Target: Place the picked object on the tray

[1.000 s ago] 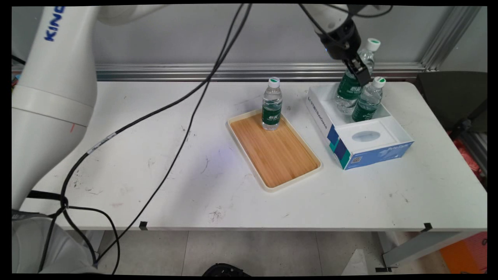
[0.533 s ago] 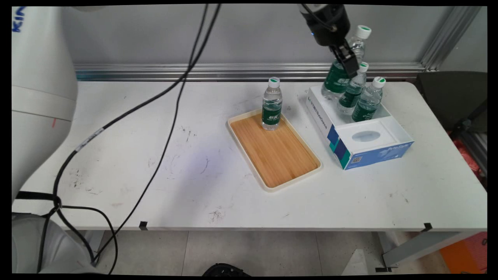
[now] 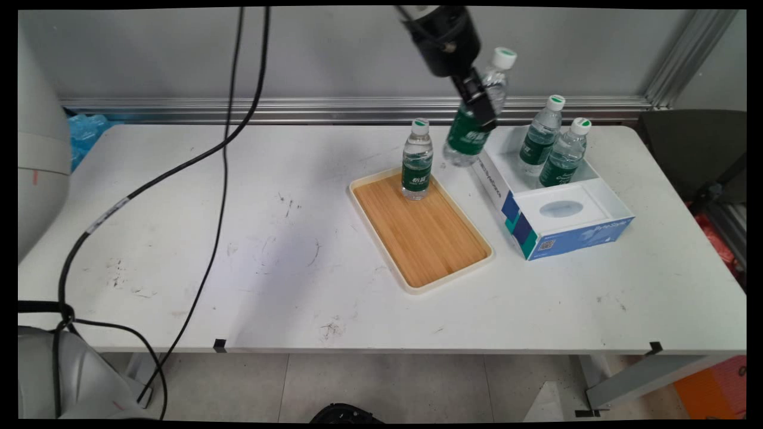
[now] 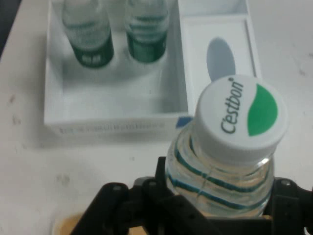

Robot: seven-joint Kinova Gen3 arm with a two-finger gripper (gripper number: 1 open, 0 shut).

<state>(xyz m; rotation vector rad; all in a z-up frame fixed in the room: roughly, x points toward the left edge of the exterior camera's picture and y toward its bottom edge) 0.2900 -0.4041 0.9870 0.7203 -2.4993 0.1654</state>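
my claw [image 3: 480, 110] is clamped on a tilted water bottle [image 3: 477, 113], aloft between the box [image 3: 554, 223] and the wooden tray [image 3: 420, 232]. i'd judge it best kept upright and clear of the bottle on the tray [image 3: 416, 159].

We see a black end effector [image 3: 478, 106] on a clear bottle [image 3: 475, 119] with a green label and a white cap [image 4: 240, 117] marked with a green leaf. The tray [image 3: 419, 229] shows striped wood grain inside a cream rim. The box [image 3: 551, 196] is white with blue and teal panels. The bench [image 3: 238, 238] is white and scuffed.
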